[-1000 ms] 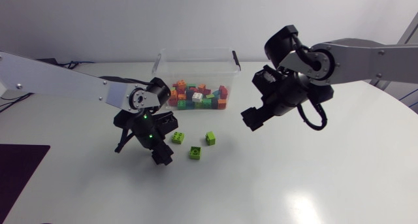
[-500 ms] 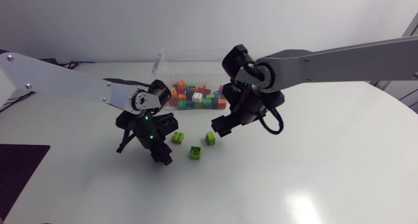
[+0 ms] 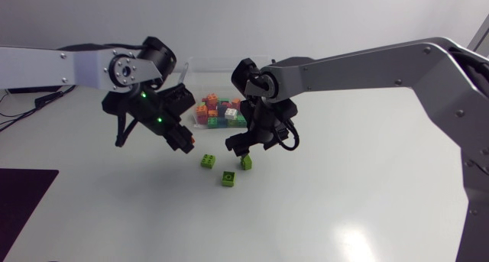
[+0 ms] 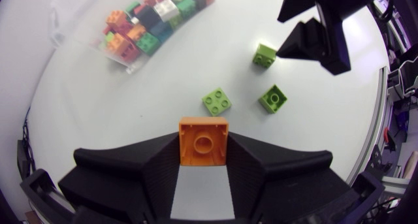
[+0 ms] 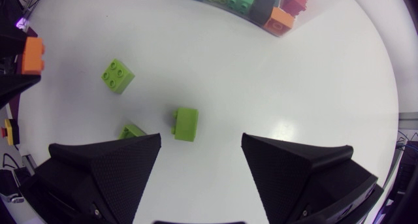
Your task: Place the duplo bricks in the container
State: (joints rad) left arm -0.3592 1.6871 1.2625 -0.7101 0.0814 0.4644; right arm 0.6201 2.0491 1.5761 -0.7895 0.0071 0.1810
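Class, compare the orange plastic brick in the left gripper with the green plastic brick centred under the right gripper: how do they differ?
Colour: the orange plastic brick is orange, the green plastic brick lime green. Hold: the left gripper's fingers clamp the orange brick; the green brick lies on the white table, untouched under the open right gripper. Both are outside the clear plastic container.

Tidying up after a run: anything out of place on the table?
Three green bricks lie loose on the table, outside the container: one studs-up, one tipped on its side, one upside down. The left gripper holds an orange brick.
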